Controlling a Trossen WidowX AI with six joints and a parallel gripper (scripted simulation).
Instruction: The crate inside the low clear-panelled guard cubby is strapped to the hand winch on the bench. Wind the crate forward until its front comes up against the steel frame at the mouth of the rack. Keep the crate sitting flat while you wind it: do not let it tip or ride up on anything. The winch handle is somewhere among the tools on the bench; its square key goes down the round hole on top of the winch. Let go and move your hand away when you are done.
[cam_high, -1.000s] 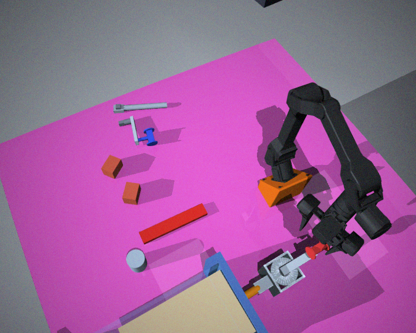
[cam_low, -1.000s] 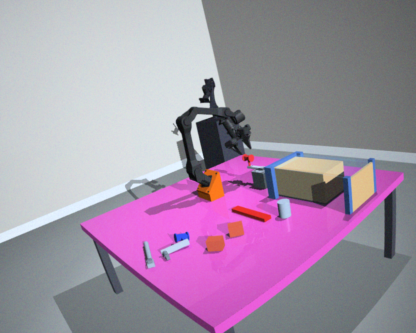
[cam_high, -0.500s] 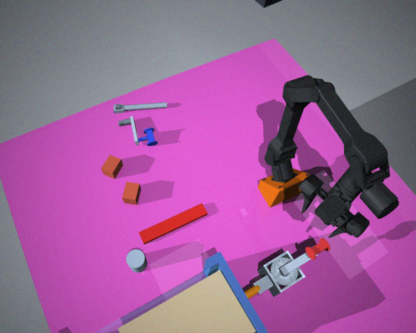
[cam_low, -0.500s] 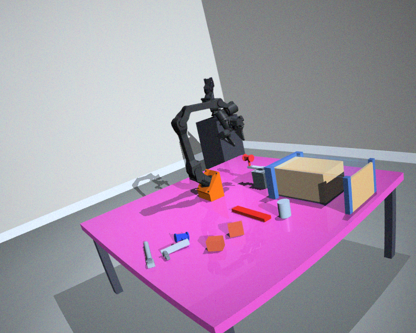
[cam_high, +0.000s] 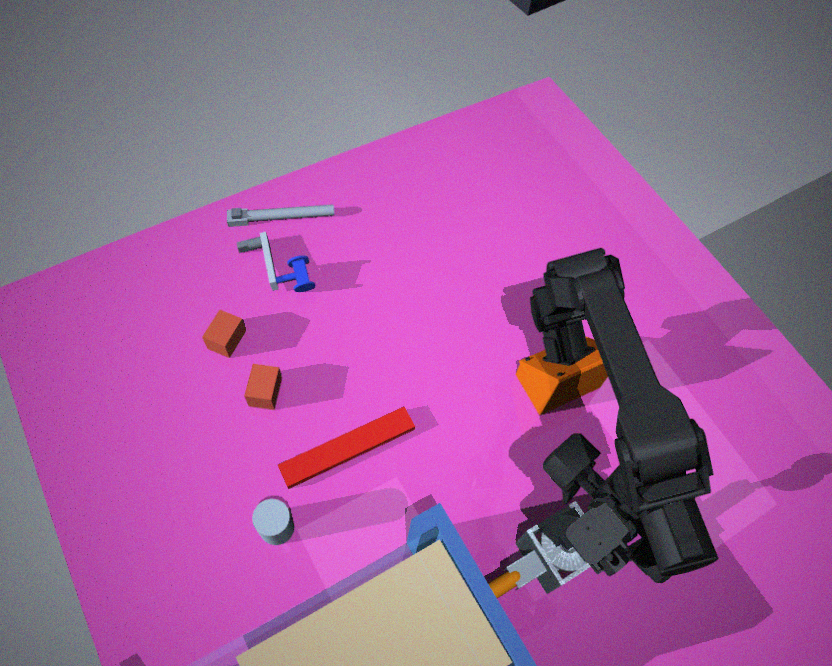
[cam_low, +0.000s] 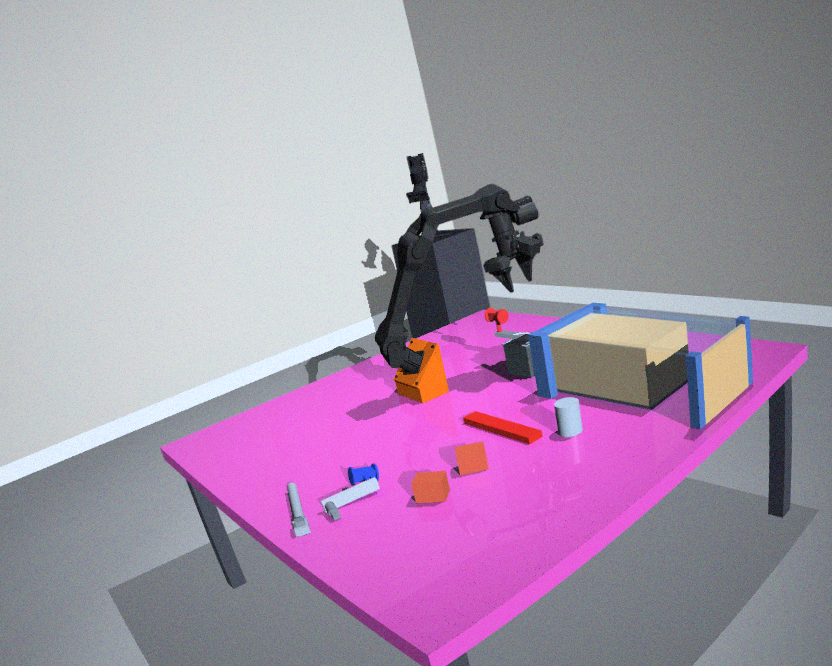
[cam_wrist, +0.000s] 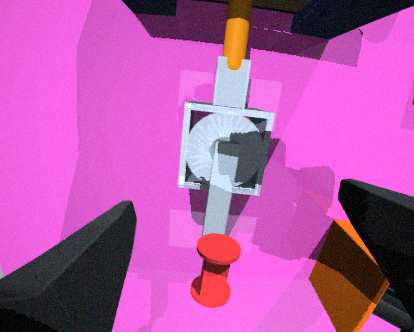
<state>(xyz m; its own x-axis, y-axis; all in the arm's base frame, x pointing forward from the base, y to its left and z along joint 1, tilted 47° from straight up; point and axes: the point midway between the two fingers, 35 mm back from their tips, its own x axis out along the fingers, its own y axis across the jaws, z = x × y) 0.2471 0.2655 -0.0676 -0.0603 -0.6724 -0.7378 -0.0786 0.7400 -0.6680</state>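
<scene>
- Near left, a blue-gripped crank (cam_high: 269, 260) (cam_low: 353, 493) lies loose; going for it now would likely be a wasted trip, since a red-gripped handle (cam_low: 496, 316) (cam_wrist: 216, 272) already sits on the winch (cam_high: 557, 552) (cam_low: 519, 357) (cam_wrist: 200, 125).
- Over on the right, the crate (cam_high: 374, 611) (cam_low: 600, 368) sits inside the cubby, looking flat, its front at or very close to the blue frame (cam_high: 478, 590) (cam_low: 544, 364). I can't tell whether they touch. If a gap remains, stopping here would leave the job short; if they touch, more winding could strain the orange strap (cam_high: 504, 583) (cam_wrist: 236, 40) or make the crate lift.
- Farther back, a low sweep of the fingers could catch the red grip and turn the winch or pull its key out. Closing off-centre could do the same.
- The claw (cam_high: 589, 534) (cam_low: 520, 284) (cam_wrist: 240, 200) is released, fingers wide apart with nothing between them. It hangs above the far side of the bench, pointing down over the winch area, apart from the handle.
- Behind that opening, the black arm (cam_high: 638, 361) (cam_low: 457, 208) rises from its orange base (cam_high: 537, 388) (cam_low: 431, 378), reaches right, then bends down at the wrist.
</scene>
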